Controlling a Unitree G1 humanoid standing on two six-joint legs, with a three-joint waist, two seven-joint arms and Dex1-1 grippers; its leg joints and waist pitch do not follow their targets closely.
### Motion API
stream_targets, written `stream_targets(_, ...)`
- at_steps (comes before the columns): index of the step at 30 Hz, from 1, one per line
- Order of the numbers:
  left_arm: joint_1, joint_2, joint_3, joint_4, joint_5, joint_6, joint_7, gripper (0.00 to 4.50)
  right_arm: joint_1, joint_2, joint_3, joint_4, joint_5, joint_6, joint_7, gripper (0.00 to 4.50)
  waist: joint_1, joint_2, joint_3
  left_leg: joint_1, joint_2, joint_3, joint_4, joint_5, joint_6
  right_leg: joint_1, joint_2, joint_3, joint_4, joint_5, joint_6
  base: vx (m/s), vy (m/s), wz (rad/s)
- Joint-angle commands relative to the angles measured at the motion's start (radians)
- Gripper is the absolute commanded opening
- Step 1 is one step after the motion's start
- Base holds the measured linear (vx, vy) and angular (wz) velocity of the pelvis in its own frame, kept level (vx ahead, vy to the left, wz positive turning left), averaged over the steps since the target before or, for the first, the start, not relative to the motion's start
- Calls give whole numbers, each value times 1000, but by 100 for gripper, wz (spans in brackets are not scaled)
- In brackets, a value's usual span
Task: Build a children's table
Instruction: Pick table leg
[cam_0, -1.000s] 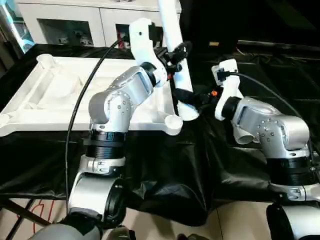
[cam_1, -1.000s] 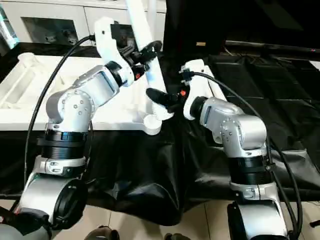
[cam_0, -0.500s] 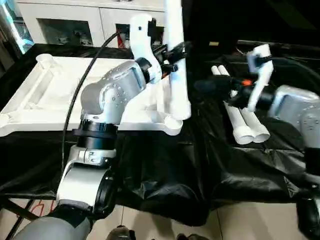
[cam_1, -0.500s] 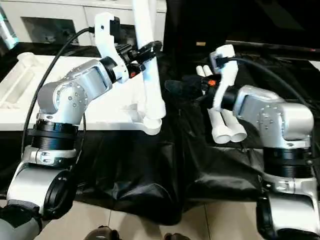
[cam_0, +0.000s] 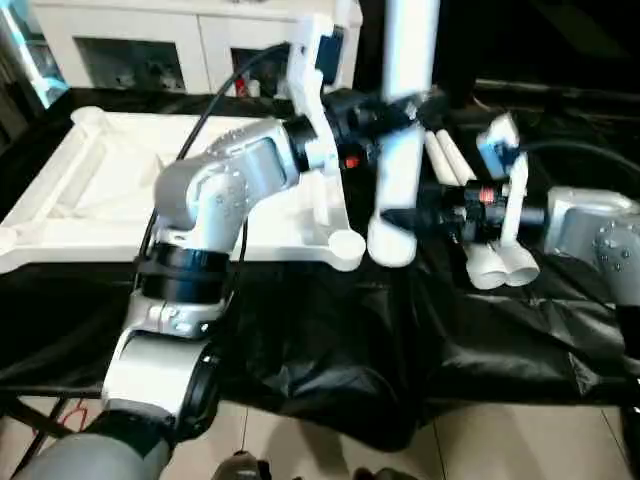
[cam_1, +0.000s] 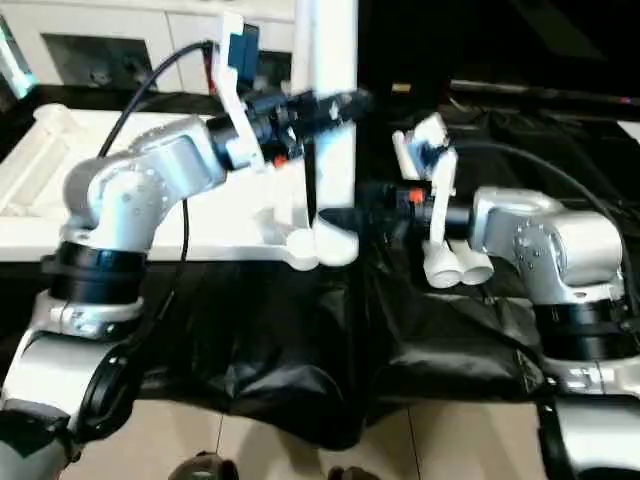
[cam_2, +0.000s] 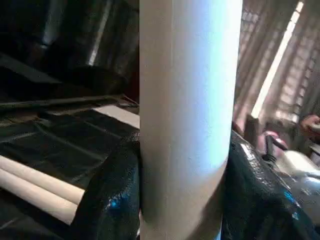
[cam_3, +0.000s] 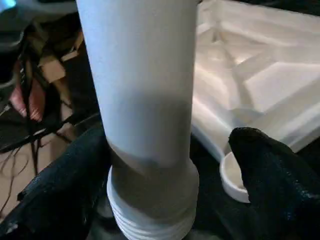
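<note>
While the left gripper (cam_0: 385, 112) stays clamped on an upright white leg (cam_0: 405, 130), the leg's threaded lower end hangs just beside the tabletop's (cam_0: 120, 190) near right corner socket (cam_0: 347, 243). The right gripper (cam_3: 165, 165), jaws spread wide, straddles that lower end with a gap on one side. More legs (cam_0: 480, 240) lie on the black cloth (cam_0: 330, 340) right of the tabletop.

A: Colours? Long round white plastic leg (cam_0: 405, 120), plain, with a ribbed white threaded end in the right wrist view. White rectangular ribbed plastic tabletop (cam_0: 110, 190).

B: Black glossy gripper fingers (cam_2: 107, 200), silver forearms (cam_0: 225, 185). Crinkled black plastic sheet (cam_0: 330, 340) under everything. Two more white legs (cam_0: 490, 262) on it. Beige floor tiles (cam_0: 500, 440).
</note>
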Motion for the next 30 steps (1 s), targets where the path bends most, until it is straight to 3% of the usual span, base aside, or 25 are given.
stream_targets(1, -13, 4, -13, -20, -18, 13, -33, 185, 4, -18, 13, -19, -11, -14, 19, 407, 0, -22, -85, 31, 50, -23, -62, -152, 16, 49, -79, 36, -77, -328, -185, 0, 0, 0)
stream_targets(15, -4, 7, -21, -20, -28, 29, -80, 185, 23, 9, 32, -30, -3, -65, 62, 407, 0, -20, -88, 30, 49, -23, -61, -144, 20, 50, -77, 37, -71, -282, -203, 0, 0, 0)
stream_targets(21, 4, 7, -26, -27, -35, 34, -85, 185, 33, 26, 24, -29, 12, -74, 61, 333, 0, -18, -88, 31, 49, -24, -62, -155, 13, 51, -78, 37, -73, -298, -198, 0, 0, 0)
stream_targets(23, 6, 6, -28, -29, -36, 36, -86, 185, 35, 29, 23, -31, 12, -73, 59, 327, 0, -18, -88, 31, 50, -24, -62, -151, 13, 50, -77, 37, -72, -290, -200, 0, 0, 0)
stream_targets(24, 7, 5, -30, -31, -35, 37, -88, 185, 36, 32, 23, -32, 11, -73, 57, 319, 0, -13, -88, 31, 50, -24, -62, -150, 13, 49, -76, 37, -72, -280, -204, 0, 0, 0)
stream_targets(30, 11, 6, -34, -34, -33, 42, -92, 185, 38, 42, 19, -33, 10, -74, 48, 268, 0, -14, -89, 31, 49, -24, -62, -151, 14, 52, -76, 37, -71, -267, -209, 0, 0, 0)
